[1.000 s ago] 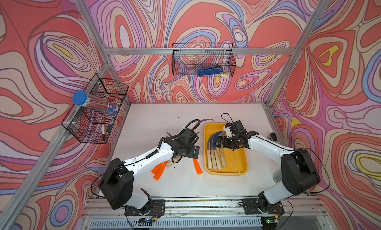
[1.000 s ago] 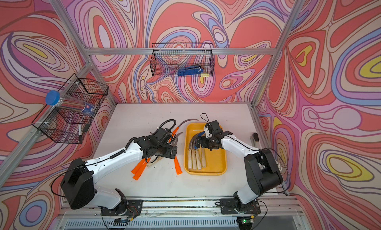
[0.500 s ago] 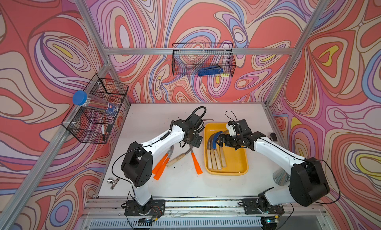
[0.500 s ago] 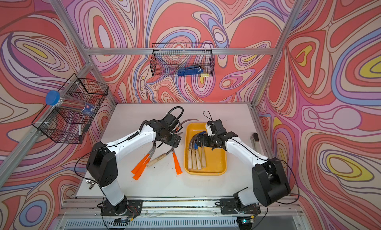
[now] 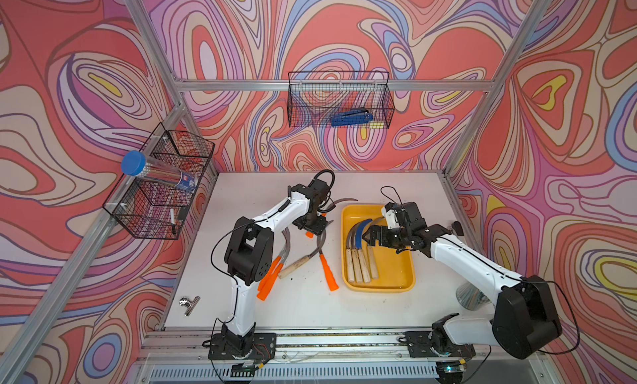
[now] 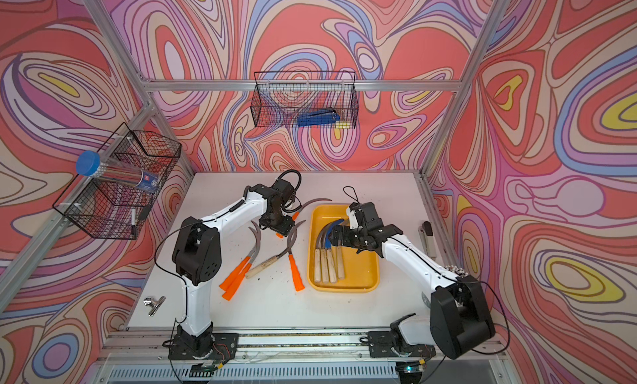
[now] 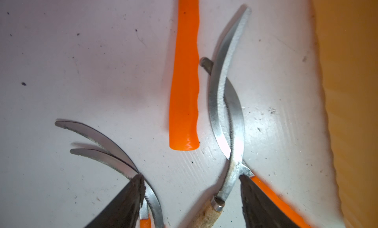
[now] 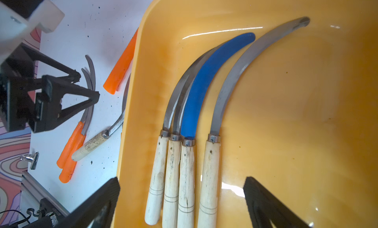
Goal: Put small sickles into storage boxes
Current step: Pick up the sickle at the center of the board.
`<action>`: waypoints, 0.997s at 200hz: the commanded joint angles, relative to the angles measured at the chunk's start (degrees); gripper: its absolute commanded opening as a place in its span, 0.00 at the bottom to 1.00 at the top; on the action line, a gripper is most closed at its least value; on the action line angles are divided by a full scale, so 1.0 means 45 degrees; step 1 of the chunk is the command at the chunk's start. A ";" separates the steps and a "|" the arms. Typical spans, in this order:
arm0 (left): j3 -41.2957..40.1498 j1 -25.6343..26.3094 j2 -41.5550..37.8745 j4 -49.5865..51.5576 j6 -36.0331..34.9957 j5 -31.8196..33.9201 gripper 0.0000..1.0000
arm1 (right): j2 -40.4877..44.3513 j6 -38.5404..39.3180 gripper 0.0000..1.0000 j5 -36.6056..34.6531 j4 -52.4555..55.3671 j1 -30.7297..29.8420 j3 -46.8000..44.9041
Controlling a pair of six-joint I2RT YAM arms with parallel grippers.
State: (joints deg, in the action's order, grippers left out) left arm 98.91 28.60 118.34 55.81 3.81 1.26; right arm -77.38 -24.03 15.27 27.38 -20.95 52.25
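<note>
1. Yellow glossy plastic with rounded corners and a raised rim: the tray (image 5: 396, 272) sits right of centre in both top views, on the speckled white table (image 5: 262, 199).
2. Four sickles (image 8: 184, 171) lie side by side in the tray's left half. They have pale, scuffed wooden handles with metal collars and long curved blades, three of dull grey steel and one blue blade (image 8: 204, 79).
3. Left of the tray, loose on the table, an orange-handled pair (image 5: 269, 279) lies together. A wooden-handled sickle (image 5: 296, 263) crosses an orange-handled sickle (image 5: 327, 272), and their saw-toothed blades overlap.
4. One more smooth orange handle (image 7: 184, 83) lies beneath my left wrist.
5. My left gripper (image 5: 315, 223) points straight down beside the tray's upper left corner, the arm folded sharply at the elbow. Its jaws stand apart, above the near end of the lone orange handle, and clamp nothing.
6. My right gripper (image 8: 182, 181) is spread wide and empty. It hovers over the wooden handles in the tray, with the forearm stretched in from the lower right.
</note>
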 commanded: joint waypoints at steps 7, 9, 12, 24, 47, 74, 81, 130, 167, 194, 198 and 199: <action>0.0724 -0.0169 0.0855 0.0774 -0.0400 -0.0370 0.74 | 0.0263 -0.0104 0.98 -0.0077 -0.0223 0.0066 -0.0161; 0.0780 -0.0180 0.0915 0.0794 -0.0404 -0.0351 0.74 | 0.0278 -0.0108 0.98 -0.0083 -0.0209 0.0066 -0.0164; 0.0847 -0.0183 0.1012 0.0809 -0.0404 -0.0298 0.74 | 0.0282 -0.0109 0.98 -0.0088 -0.0210 0.0066 -0.0156; 0.1048 -0.0187 0.1333 0.0820 -0.0414 -0.0274 0.74 | 0.0326 -0.0097 0.98 -0.0072 -0.0205 0.0066 -0.0177; 0.1289 -0.0205 0.1845 0.0767 -0.0411 -0.0270 0.71 | 0.0414 -0.0145 0.98 -0.0072 -0.0205 0.0066 -0.0224; 0.1720 -0.0384 0.2451 0.0727 -0.0329 -0.0137 0.66 | 0.0537 -0.0188 0.98 -0.0053 -0.0232 0.0066 -0.0302; 0.1787 -0.0465 0.2570 0.0689 -0.0263 -0.0208 0.65 | 0.0564 -0.0196 0.98 -0.0048 -0.0225 0.0066 -0.0322; 0.1925 -0.0708 0.3081 0.0390 -0.0097 -0.0418 0.60 | 0.0636 -0.0245 0.98 -0.0053 -0.0185 0.0066 -0.0341; 0.2137 -0.0729 0.3387 0.0296 -0.0026 -0.0343 0.57 | 0.0558 -0.0284 0.98 0.0006 -0.0224 0.0065 -0.0263; 0.2126 -0.0718 0.3505 0.0195 0.0109 -0.0438 0.48 | 0.0519 -0.0285 0.98 0.0041 -0.0185 0.0066 -0.0190; 0.2121 -0.0721 0.3521 0.0194 0.0142 -0.0450 0.45 | 0.0507 -0.0280 0.98 0.0029 -0.0178 0.0066 -0.0176; 0.2121 -0.0726 0.3523 0.0194 0.0145 -0.0443 0.45 | 0.0502 -0.0272 0.98 0.0027 -0.0172 0.0066 -0.0171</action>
State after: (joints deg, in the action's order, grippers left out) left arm 107.66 25.54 131.79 56.80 3.73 0.25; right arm -75.85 -25.02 15.33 26.63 -20.95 51.40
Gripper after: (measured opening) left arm 0.511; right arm 0.983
